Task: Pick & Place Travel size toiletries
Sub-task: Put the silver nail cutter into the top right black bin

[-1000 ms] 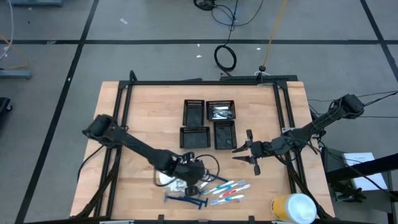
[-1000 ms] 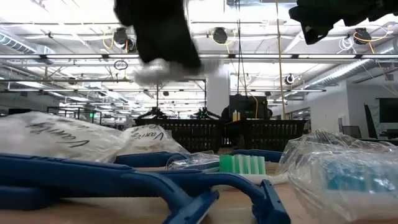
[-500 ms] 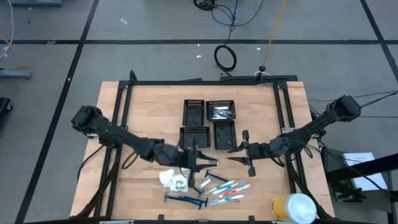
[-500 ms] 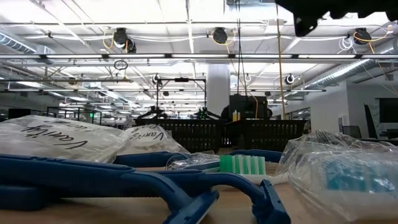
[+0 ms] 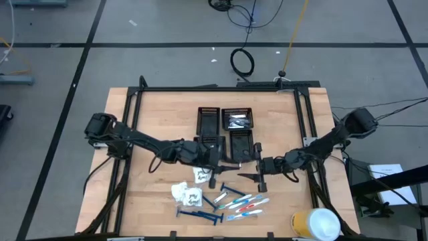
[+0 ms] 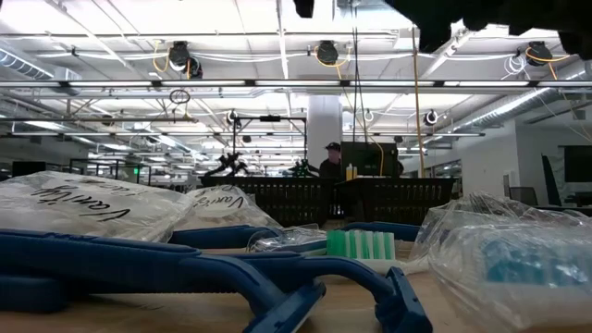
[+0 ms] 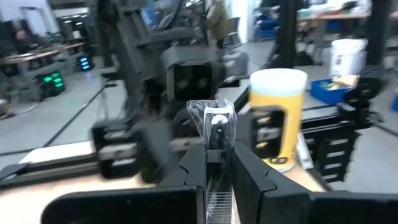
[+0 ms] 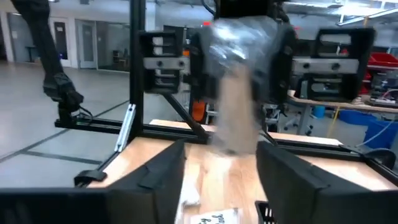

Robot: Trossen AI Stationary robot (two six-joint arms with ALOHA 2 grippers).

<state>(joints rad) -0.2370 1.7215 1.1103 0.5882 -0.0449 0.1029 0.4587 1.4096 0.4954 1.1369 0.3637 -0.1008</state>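
My left gripper (image 5: 233, 163) is over the table's middle, just nearer than the four black mesh trays (image 5: 209, 144), and is shut on a small clear packet (image 7: 214, 121). My right gripper (image 5: 253, 167) faces it from the table's right, open, with the packet (image 8: 239, 87) ahead of its spread fingers. On the table near the front edge lie blue razors (image 5: 198, 215), toothbrushes (image 5: 244, 204) and white crinkly packets (image 5: 187, 194). They show close up in the low view: razors (image 6: 231, 273), packets (image 6: 83, 208). Silvery pieces (image 5: 238, 121) lie in one far tray. My left gripper pinches the clear packet partway along its length between the two fingertips (image 7: 194, 163). The fingers lie about level, pointing toward the table's right. The packet sticks out past the fingertips, lifted clear of the table.
A large yellow-and-white cylinder (image 5: 315, 223) stands at the table's near right corner. A black frame (image 5: 134, 100) runs around the table's edges. Bare wood lies left of the trays and between the trays and the toiletries.
My left gripper has risen from the white packets near the front edge and moved toward the far right, up to the trays, carrying the clear packet; it has left the low view. My right gripper has moved left toward it.
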